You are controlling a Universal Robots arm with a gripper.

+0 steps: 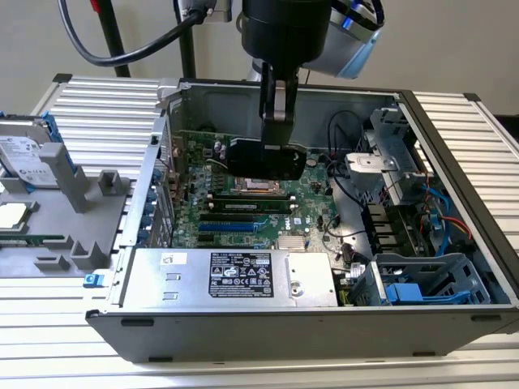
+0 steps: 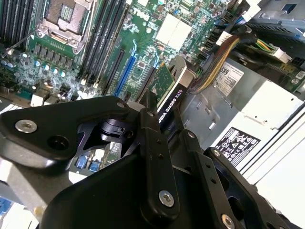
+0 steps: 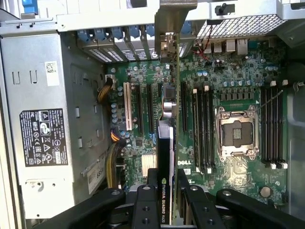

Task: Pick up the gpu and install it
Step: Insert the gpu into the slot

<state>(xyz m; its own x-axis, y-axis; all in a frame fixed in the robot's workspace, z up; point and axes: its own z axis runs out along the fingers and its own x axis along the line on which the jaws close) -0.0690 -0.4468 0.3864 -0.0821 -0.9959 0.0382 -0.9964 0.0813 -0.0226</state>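
Gripper (image 1: 276, 134) closed on the gpu (image 1: 266, 160), fingers clamped on its upper edge. The card sat inside the open computer case (image 1: 454, 162), over the motherboard (image 1: 243, 215). The exterior view gave the card's black broad face, partly covering the CPU socket (image 1: 255, 186), with the power supply (image 1: 235, 275) along the near wall and a hard drive (image 1: 28, 158) outside, at that view's left. The first wrist view showed the card edge-on (image 3: 165, 143), running along the expansion slots (image 3: 150, 107), its metal bracket (image 3: 169, 24) toward the case's rear openings. The second wrist view showed its green face (image 2: 164, 81) just beside a blue slot (image 2: 125, 71). Contact with any slot could not be told.
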